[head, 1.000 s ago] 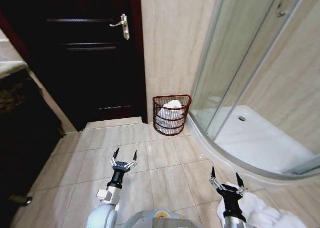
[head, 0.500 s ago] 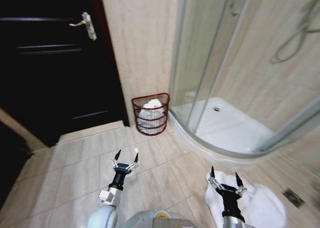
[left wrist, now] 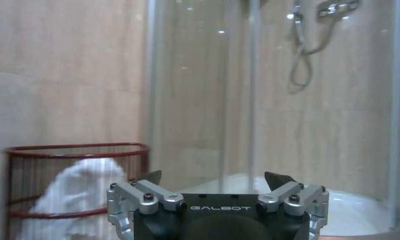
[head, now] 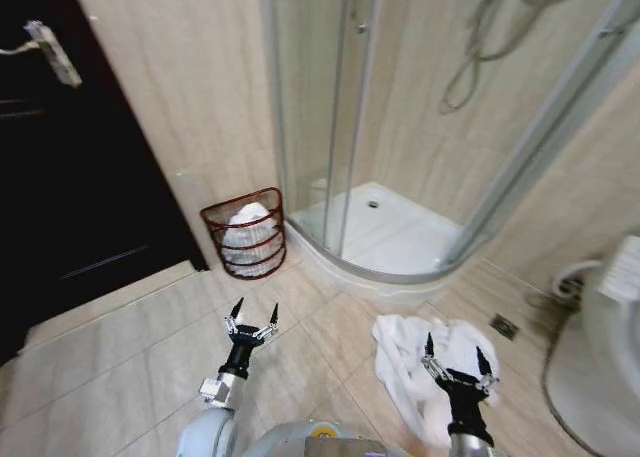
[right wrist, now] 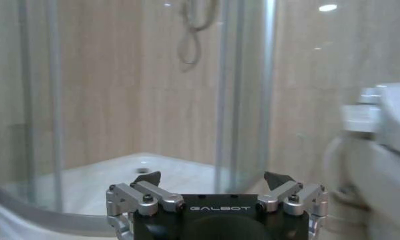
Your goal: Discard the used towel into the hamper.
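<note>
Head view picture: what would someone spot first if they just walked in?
Probably the white towel crumpled on the tiled floor, right under the open right gripper. Next, the red wire hamper standing against the wall beside the glass shower, already holding something white. The left gripper hovers open over bare floor tiles.

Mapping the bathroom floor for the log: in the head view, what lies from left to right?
Dark door → hamper → left gripper → shower tray → white towel on the tiles → toilet.
</note>
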{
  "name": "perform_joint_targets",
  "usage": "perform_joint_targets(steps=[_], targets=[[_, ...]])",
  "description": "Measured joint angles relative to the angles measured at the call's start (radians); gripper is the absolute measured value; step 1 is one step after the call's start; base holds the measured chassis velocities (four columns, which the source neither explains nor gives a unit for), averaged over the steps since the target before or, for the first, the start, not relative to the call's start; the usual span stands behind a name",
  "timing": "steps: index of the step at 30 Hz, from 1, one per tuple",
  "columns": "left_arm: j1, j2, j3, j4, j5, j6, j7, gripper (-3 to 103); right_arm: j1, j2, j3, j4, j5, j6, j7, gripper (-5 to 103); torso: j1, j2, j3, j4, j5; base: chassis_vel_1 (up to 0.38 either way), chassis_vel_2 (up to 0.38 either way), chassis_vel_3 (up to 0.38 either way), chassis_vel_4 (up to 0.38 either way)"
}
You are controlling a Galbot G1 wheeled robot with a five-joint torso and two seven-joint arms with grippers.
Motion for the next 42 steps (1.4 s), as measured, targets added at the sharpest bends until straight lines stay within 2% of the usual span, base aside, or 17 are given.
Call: perform_joint_targets(steps=[6, 9, 11, 12, 14, 16, 17, 20, 21, 28, 29, 33, 34, 36, 37, 41, 42], targets=[[-0.007, -0.004, 0.001, 0.0, -0.006, -0.005, -0.002, 100, 0.007, 0.0, 0.022, -0.014, 0.031, -0.008, 0.007, 100, 0.0, 0.001, 0.001, 0.0, 0.0, -0.127, -0.114, -0.127, -0.112], [-0.011, -0.006, 0.004, 0.0, -0.014, -0.007, -0.015, 100, 0.035, -0.009, 0.053, -0.038, 0.086, -0.05, 0.003, 100, 0.0, 0.001, 0.001, -0.0002, -0.0002, -0.094, -0.073, -0.073, -0.09], [-0.014, -0.006, 0.004, 0.0, -0.018, -0.009, -0.018, 100, 0.077, -0.043, 0.089, -0.064, 0.211, -0.152, -0.003, 100, 0.0, 0.001, 0.001, -0.0001, 0.0, -0.013, -0.031, -0.058, -0.031], [-0.014, -0.006, 0.004, 0.0, -0.018, -0.009, -0.018, 100, 0.077, -0.043, 0.089, -0.064, 0.211, -0.152, -0.003, 100, 0.0, 0.001, 0.001, -0.0001, 0.0, 0.015, -0.02, -0.057, -0.031], [-0.014, -0.006, 0.002, -0.001, -0.02, -0.009, -0.02, 100, 0.14, -0.069, 0.144, -0.105, 0.287, -0.261, -0.021, 100, 0.0, 0.001, 0.001, 0.0002, 0.0002, 0.0, 0.0, 0.0, 0.0], [-0.012, -0.007, 0.0, -0.002, -0.021, -0.01, -0.02, 100, 0.199, -0.089, 0.185, -0.15, 0.291, -0.317, -0.049, 100, 0.0, 0.001, 0.001, 0.0001, -0.0001, 0.0, 0.0, 0.0, 0.0], [-0.012, -0.007, 0.0, -0.002, -0.021, -0.01, -0.02, 100, 0.199, -0.089, 0.185, -0.15, 0.291, -0.317, -0.049, 100, 0.0, 0.001, 0.001, 0.0001, -0.0001, 0.0, 0.0, 0.0, 0.0], [-0.002, -0.012, -0.002, -0.006, -0.02, -0.014, -0.02, 100, 0.308, -0.147, 0.198, -0.218, 0.316, -0.437, -0.087, 100, 0.0, 0.001, 0.001, 0.0003, 0.0001, 0.0, 0.0, 0.0, 0.0], [-0.002, -0.012, -0.002, -0.006, -0.02, -0.014, -0.02, 100, 0.308, -0.147, 0.198, -0.218, 0.316, -0.437, -0.087, 100, 0.0, 0.001, 0.001, 0.0003, 0.0001, 0.0, 0.0, 0.0, 0.0], [0.025, -0.026, -0.017, -0.03, -0.007, -0.019, -0.025, 100, 0.509, -0.289, 0.126, -0.406, 0.313, -0.545, -0.243, 100, 0.0, 0.001, 0.001, 0.0005, 0.0001, 0.0, 0.0, 0.0, 0.0], [0.025, -0.026, -0.017, -0.03, -0.007, -0.019, -0.025, 100, 0.509, -0.289, 0.126, -0.406, 0.313, -0.545, -0.243, 100, 0.0, 0.001, 0.001, 0.0005, 0.0001, 0.0, 0.0, 0.0, 0.0], [0.026, -0.026, -0.019, -0.032, 0.006, -0.013, -0.033, 100, 0.576, -0.311, 0.063, -0.463, 0.332, -0.644, -0.246, 100, 0.0, 0.002, 0.002, 0.0, -0.0003, 0.0, 0.0, 0.0, 0.0], [0.026, -0.026, -0.019, -0.032, 0.006, -0.013, -0.033, 100, 0.576, -0.311, 0.063, -0.463, 0.332, -0.644, -0.246, 100, 0.0, 0.002, 0.002, 0.0, -0.0003, 0.0, 0.0, 0.0, 0.0], [0.03, -0.029, -0.021, -0.035, 0.017, -0.01, -0.039, 100, 0.624, -0.323, 0.029, -0.503, 0.348, -0.714, -0.239, 100, 0.0, 0.002, 0.002, 0.0002, 0.0, 0.0, 0.0, 0.0, 0.0], [0.03, -0.029, -0.021, -0.035, 0.017, -0.01, -0.039, 100, 0.624, -0.323, 0.029, -0.503, 0.348, -0.714, -0.239, 100, 0.0, 0.002, 0.002, 0.0002, 0.0, 0.0, 0.0, 0.0, 0.0], [0.035, -0.032, -0.021, -0.045, 0.031, 0.003, -0.044, 100, 0.692, -0.352, 0.004, -0.547, 0.424, -0.903, -0.242, 100, 0.0, 0.002, 0.002, 0.0002, -0.0002, 0.0, 0.0, 0.0, 0.0], [0.035, -0.032, -0.021, -0.045, 0.031, 0.003, -0.044, 100, 0.692, -0.352, 0.004, -0.547, 0.424, -0.903, -0.242, 100, 0.0, 0.002, 0.002, 0.0002, -0.0002, 0.0, 0.0, 0.0, 0.0]])
